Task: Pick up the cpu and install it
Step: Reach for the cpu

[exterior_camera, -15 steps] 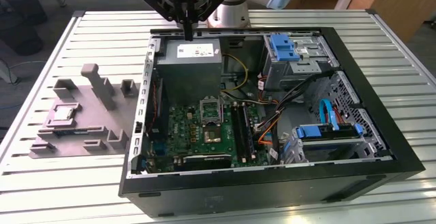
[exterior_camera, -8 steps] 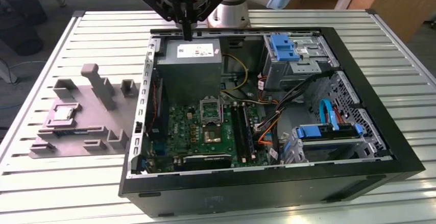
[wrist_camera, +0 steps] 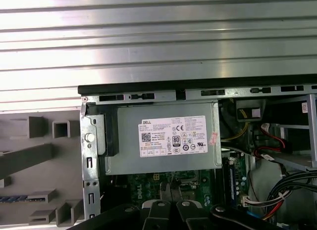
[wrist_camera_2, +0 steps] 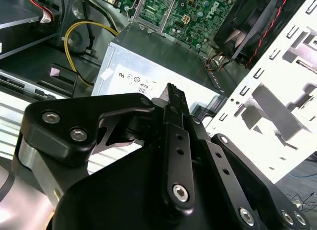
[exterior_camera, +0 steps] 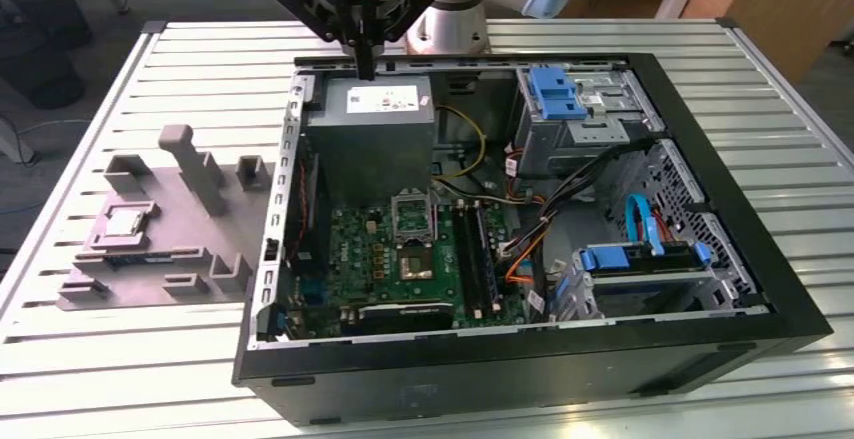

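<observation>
- Tray (exterior_camera: 174, 231), at the exterior view's left: matt grey plastic moulded into upright posts and pockets, lying on the ribbed metal table (exterior_camera: 200, 59).
- Cpu (exterior_camera: 124, 221): a small flat square with a pale metal top. It rests in a square recess of the tray, outside the case. I judge that neither the pick-up nor the install is done.
- My gripper (exterior_camera: 363, 69): black jointed links, jaws pressed together on nothing. It hangs over the far rim of the case, well apart from the cpu.
- Power supply (exterior_camera: 374, 139): a grey sheet-metal box with a white label, just below my tips.
- Motherboard (exterior_camera: 387, 274): green and densely studded. Its socket (exterior_camera: 416, 261) is a dark-framed square, and I cannot tell whether it stands open.
- Case (exterior_camera: 534, 369): black and boxy, with blue plastic drive clips (exterior_camera: 554, 91) towards the exterior view's right.
</observation>
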Controlling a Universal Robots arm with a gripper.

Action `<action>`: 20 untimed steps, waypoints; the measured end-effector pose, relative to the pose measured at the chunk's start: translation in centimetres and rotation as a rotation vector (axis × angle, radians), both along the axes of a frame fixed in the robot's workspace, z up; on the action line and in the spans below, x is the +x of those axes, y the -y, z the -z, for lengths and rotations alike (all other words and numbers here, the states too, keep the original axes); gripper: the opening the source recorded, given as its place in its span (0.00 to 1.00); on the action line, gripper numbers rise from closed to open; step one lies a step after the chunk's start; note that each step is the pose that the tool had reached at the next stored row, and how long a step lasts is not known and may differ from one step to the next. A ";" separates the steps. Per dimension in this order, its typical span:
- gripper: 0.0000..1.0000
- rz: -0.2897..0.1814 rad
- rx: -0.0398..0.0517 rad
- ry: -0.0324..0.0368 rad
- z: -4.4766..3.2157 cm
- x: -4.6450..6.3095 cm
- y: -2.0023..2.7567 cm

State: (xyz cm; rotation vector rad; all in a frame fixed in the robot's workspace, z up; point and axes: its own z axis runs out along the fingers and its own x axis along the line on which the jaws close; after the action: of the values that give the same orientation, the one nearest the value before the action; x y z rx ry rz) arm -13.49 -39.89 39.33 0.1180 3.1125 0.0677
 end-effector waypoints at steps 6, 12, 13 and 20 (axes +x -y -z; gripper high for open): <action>0.11 0.000 0.0000 0.0000 0.00 -0.1 0.00; 0.11 0.000 0.0000 0.0000 0.00 -0.3 0.00; 0.11 0.000 0.0000 0.0000 0.00 -0.3 0.00; 0.11 0.000 0.0000 0.0000 0.04 -0.8 0.00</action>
State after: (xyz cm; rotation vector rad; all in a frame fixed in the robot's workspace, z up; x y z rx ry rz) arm -14.33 -39.89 39.29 0.1180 3.1125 0.0677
